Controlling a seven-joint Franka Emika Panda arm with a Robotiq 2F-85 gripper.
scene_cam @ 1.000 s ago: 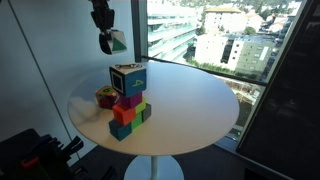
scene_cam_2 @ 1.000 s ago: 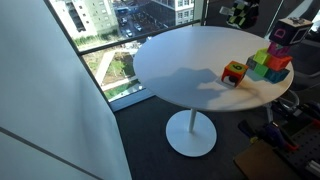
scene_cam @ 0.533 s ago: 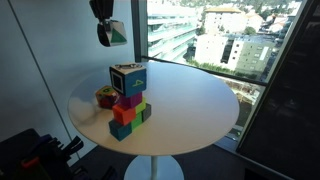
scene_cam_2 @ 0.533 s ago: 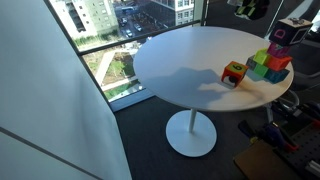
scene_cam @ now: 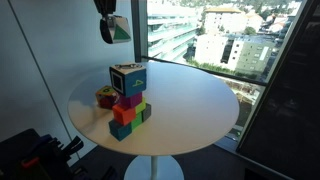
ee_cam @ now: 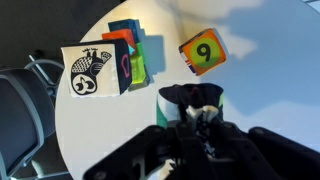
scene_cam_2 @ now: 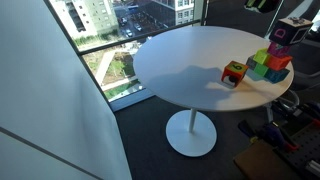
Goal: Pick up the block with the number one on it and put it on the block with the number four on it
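My gripper [scene_cam: 110, 26] is shut on the block with the number one [scene_cam: 119, 31], a cream-white cube with green edges, and holds it high above the table, up and to the left of the stack. In the wrist view this block [ee_cam: 197, 103] sits between my fingers [ee_cam: 197, 118]. The block with the number four [scene_cam: 127, 77], white with a dark blue frame, tops the stack in both exterior views [scene_cam_2: 290, 33] and lies left of my gripper in the wrist view [ee_cam: 95, 70]. In an exterior view my gripper [scene_cam_2: 262, 5] is cut off at the top edge.
Magenta [scene_cam: 128, 99], orange [scene_cam: 123, 114] and teal [scene_cam: 121, 130] blocks form the stack under the blue-framed cube. A small yellow-and-red block [scene_cam: 105, 97] marked 9 [ee_cam: 203, 52] lies beside it. The round white table [scene_cam: 190, 105] stands by large windows. Dark equipment [scene_cam: 30, 155] sits beside the table.
My gripper has risen a little further with the green-edged block in it. The stack and the small block have not moved.
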